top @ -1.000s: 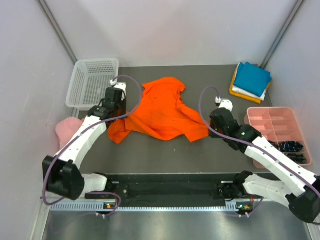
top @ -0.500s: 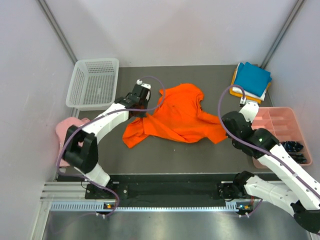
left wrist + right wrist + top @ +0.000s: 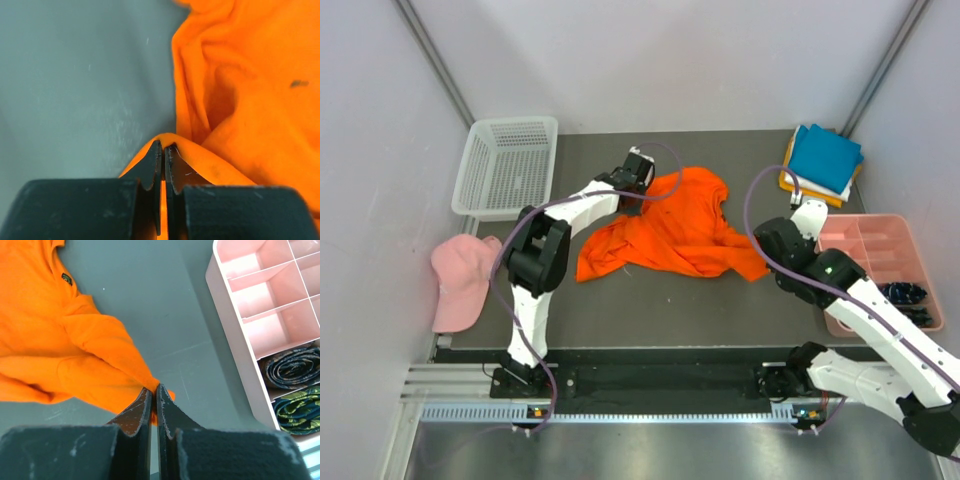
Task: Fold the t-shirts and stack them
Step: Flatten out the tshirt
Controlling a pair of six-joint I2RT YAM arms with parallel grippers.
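In the middle of the table (image 3: 620,310), the orange t-shirt (image 3: 680,232) lies in a crumpled heap with both arms latched onto it. The left gripper (image 3: 163,148) is pressed together on a thin fold at the shirt's far-left edge. The right gripper (image 3: 152,390) is pinching a corner on the near-right side, near the pink tray (image 3: 235,335). The folded stack (image 3: 825,155), teal on top, sits in the far right corner, well apart from all this.

To me this looks like the spread-it-flat step before any actual folding. I'd draw the two pinched points apart gently and keep them low so the cloth drags out smooth. No yanking, because both grips are on skinny bits of fabric that could slip.

Honestly can't tell which parts are held (sleeve, hem or shoulder), it's too bunched up. From above, both sets of fingertips hide under the wrists. The shirts under the teal one only show as thin white and yellow edges.
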